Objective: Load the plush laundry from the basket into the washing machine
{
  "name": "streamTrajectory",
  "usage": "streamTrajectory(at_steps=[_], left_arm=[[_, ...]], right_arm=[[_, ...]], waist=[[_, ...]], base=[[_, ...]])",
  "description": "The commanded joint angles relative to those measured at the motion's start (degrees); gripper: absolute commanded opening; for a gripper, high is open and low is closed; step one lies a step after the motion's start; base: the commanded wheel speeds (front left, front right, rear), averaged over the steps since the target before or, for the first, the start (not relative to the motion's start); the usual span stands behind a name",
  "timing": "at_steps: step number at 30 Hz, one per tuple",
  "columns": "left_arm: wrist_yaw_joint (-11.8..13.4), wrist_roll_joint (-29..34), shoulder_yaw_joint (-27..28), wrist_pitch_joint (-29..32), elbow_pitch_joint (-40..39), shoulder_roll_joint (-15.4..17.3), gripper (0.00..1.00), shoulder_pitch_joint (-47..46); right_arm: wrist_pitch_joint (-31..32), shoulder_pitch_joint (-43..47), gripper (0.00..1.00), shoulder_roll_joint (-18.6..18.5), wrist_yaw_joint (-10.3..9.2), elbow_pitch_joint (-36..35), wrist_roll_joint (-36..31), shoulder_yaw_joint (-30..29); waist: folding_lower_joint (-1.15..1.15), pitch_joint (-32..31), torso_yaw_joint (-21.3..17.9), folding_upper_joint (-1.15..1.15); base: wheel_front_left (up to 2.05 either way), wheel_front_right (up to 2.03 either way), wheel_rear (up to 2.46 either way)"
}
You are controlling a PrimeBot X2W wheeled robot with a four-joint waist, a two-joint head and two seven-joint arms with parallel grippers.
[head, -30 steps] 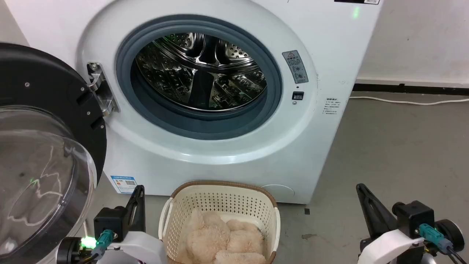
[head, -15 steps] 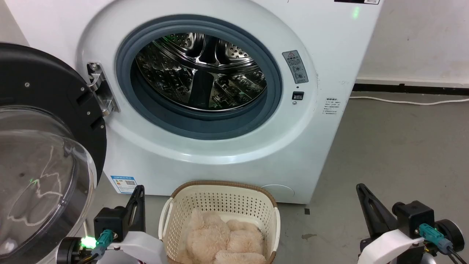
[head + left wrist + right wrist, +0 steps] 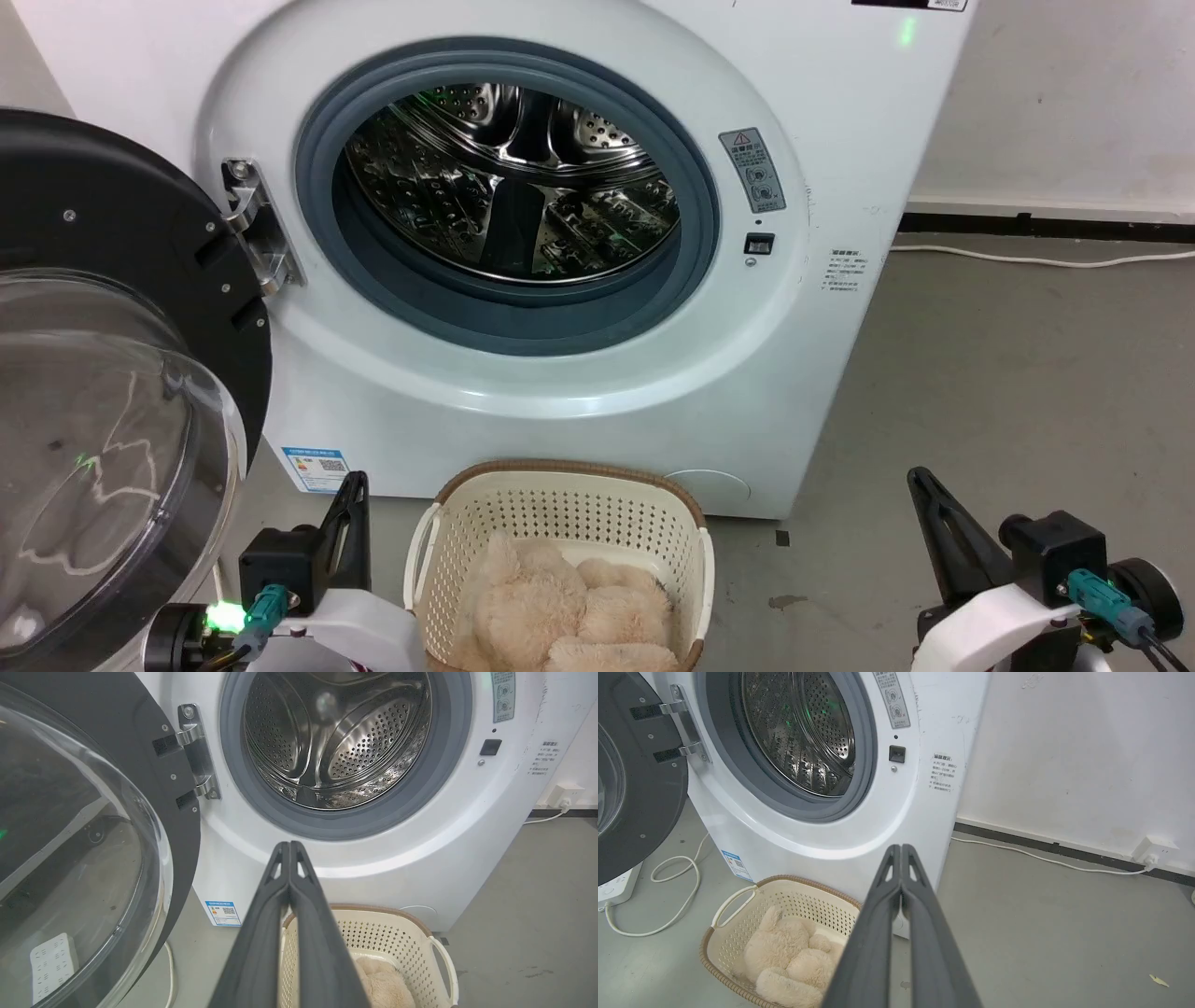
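Plush laundry (image 3: 569,616) lies in basket (image 3: 560,511) on floor (image 3: 1008,373), just before washing machine (image 3: 523,401); door (image 3: 103,280) swung open. Left hand (image 3: 290,844) clenched, empty, beside basket. Right hand (image 3: 901,847) clenched, empty, farther off.

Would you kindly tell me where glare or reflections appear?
Head view: white streaks and a green glint reflect on the black-rimmed clear domed door. Left wrist view: a soft bright highlight sits on the shiny perforated steel drum. Right wrist view: green glints dot that drum.
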Motion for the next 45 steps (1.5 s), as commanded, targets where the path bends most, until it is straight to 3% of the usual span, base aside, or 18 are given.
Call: streamTrajectory(at_steps=[1,2,3,25,45], left_arm=[[-0.3,0.1,0.1,0.0,-0.3,0.0,0.0,-0.9],[-0.3,0.1,0.1,0.0,-0.3,0.0,0.0,-0.9],[0.0,0.0,0.0,0.0,0.0,0.0,1.0,0.0],[0.7,-0.5,-4.7,-2.1,3.3,0.0,1.0,-1.6],[-0.8,-2.3,-9.7,-2.2,17.4,0.7,1.0,-8.9]], right_arm=[[0.0,-0.7,0.0,0.2,0.03,-0.2,-0.4,-0.1],[0.0,-0.7,0.0,0.2,0.03,-0.2,-0.4,-0.1],[0.0,0.0,1.0,0.0,0.0,0.0,0.0,0.0],[-2.1,0.4,1.0,-0.2,0.0,-0.6,2.6,-1.1],[-4.5,-1.7,1.0,-0.5,0.0,-0.9,7.3,0.1]], waist=[[0.0,0.0,0.0,0.0],[0.0,0.0,0.0,0.0],[0.0,0.0,0.0,0.0],[0.0,2.5,-2.2,0.0],[0.0,10.8,-8.3,0.0]], base=[[0.0,0.0,0.0],[0.0,0.0,0.0],[0.0,0.0,0.0],[0.0,0.0,0.0],[0.0,0.0,0.0]])
